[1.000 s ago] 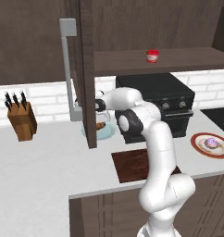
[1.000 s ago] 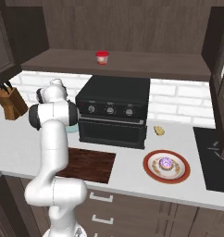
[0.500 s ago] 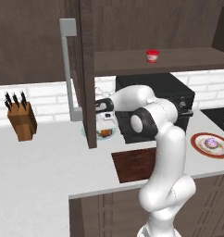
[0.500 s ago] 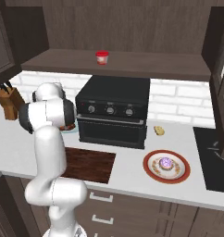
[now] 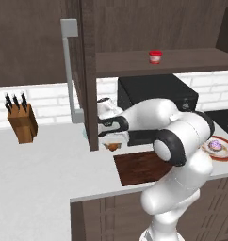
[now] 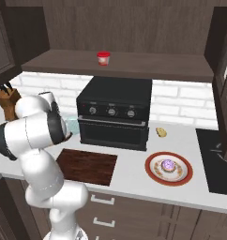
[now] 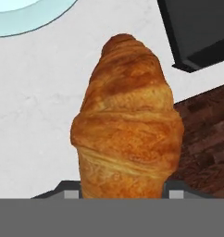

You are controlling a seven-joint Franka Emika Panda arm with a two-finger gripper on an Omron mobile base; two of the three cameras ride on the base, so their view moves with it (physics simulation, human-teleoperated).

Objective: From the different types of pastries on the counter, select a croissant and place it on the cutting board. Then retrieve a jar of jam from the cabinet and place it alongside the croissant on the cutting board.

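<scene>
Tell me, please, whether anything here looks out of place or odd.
Nothing looks spilled or damaged. The gripper holds the croissant above the counter beside the cutting board, not yet on it. The jar of jam stands upright on the shelf.

Place: rendered home kitchen. Evidence: black oven [image 6: 114, 117] on off-white desk [image 5: 36, 169] over dark wooden fronts; white brick backsplash [image 6: 181, 104]; dark wall cabinet [image 5: 80, 70] with grey bar handle; knife block [image 5: 21, 123]; wooden cutting board [image 6: 87, 166]; frosted pastry on plate [image 6: 169, 167]; red-lidded jar [image 6: 103, 58] on shelf.
</scene>
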